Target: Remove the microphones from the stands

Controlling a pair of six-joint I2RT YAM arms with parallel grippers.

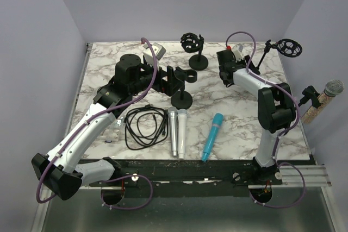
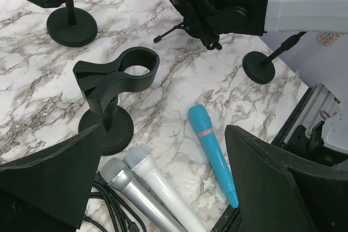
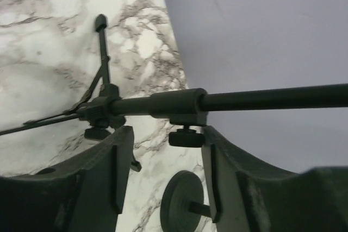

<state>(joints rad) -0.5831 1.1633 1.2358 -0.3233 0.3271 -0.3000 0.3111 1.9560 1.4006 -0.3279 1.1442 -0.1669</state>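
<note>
A microphone [image 1: 333,88] with a grey mesh head and a glittery body sits in a black clip stand [image 1: 310,95] at the table's right edge. My right gripper [image 1: 231,63] is far from it at the back of the table. In the right wrist view it [image 3: 166,150] is open, and the pole [image 3: 179,104] and knob [image 3: 186,137] of a tripod stand lie between its fingertips. My left gripper [image 1: 173,80] is open and empty [image 2: 163,150] above the table's middle, beside an empty clip stand [image 1: 182,77] [image 2: 117,74].
Silver [image 1: 173,131], white [image 1: 182,131] and teal [image 1: 213,136] microphones lie near the front edge, beside a coiled black cable [image 1: 144,126]. A shock-mount stand [image 1: 193,42] is at the back centre. The tripod's shock mount [image 1: 288,47] is at the back right.
</note>
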